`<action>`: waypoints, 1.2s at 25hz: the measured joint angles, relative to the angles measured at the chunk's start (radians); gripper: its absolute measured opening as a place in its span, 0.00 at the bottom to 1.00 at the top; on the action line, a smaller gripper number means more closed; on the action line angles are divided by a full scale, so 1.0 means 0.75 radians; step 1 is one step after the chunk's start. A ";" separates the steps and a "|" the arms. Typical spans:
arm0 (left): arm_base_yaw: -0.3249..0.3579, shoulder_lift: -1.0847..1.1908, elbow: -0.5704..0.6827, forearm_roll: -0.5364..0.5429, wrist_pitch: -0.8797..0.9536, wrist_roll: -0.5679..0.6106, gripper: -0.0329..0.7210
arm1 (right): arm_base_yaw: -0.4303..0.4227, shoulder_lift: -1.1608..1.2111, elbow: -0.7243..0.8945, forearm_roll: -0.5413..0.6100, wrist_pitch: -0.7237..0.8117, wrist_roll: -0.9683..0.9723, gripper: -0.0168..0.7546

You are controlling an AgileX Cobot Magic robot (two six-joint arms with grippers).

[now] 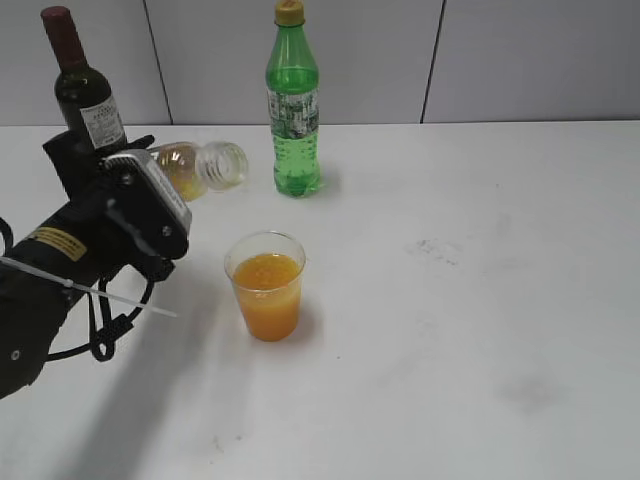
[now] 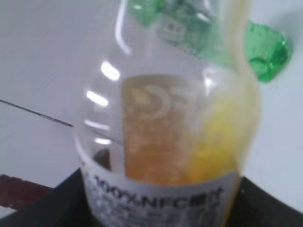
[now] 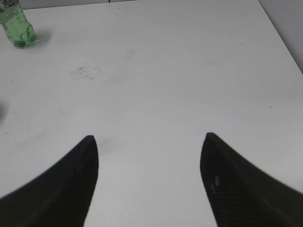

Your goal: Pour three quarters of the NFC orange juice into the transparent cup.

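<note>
The small clear plastic bottle of NFC orange juice (image 1: 200, 168) is in my left jaws (image 1: 150, 165), held almost on its side above the worktop, with its open threaded neck pointing to the right, toward the green bottle. Only a little cloudy orange juice remains in it, lying along the lower side. In my left wrist view the bottle (image 2: 170, 142) fills nearly the whole picture, and the white label with the black letters "100%NFC" is at the bottom, just where my jaws clasp it.

The transparent tapered plastic cup (image 1: 266, 285) stands upright on the white worktop (image 1: 480, 330), in front of the bottle and a little to the right, apart from it. It is filled with orange juice to well above the half.

Behind the cup stands the tall green plastic bottle with a yellow cap (image 1: 293, 100), upright, near the back wall. The dark glass wine bottle with a red top (image 1: 82, 85) stands at the back left, behind my left arm.

My right jaws (image 3: 149, 156) are released and wide apart, with nothing between them, over a bare part of the worktop with some grey smudges (image 3: 85, 71).
</note>
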 joint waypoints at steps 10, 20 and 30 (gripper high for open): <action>0.042 0.000 0.002 0.149 0.000 -1.030 0.67 | 0.000 0.000 0.000 0.000 0.000 0.000 0.69; 0.373 0.069 -0.139 0.569 0.000 -1.607 0.67 | 0.000 0.000 0.000 0.000 0.000 0.000 0.69; 0.420 0.424 -0.576 0.661 0.002 -1.672 0.67 | 0.000 0.000 0.000 0.000 0.000 0.000 0.69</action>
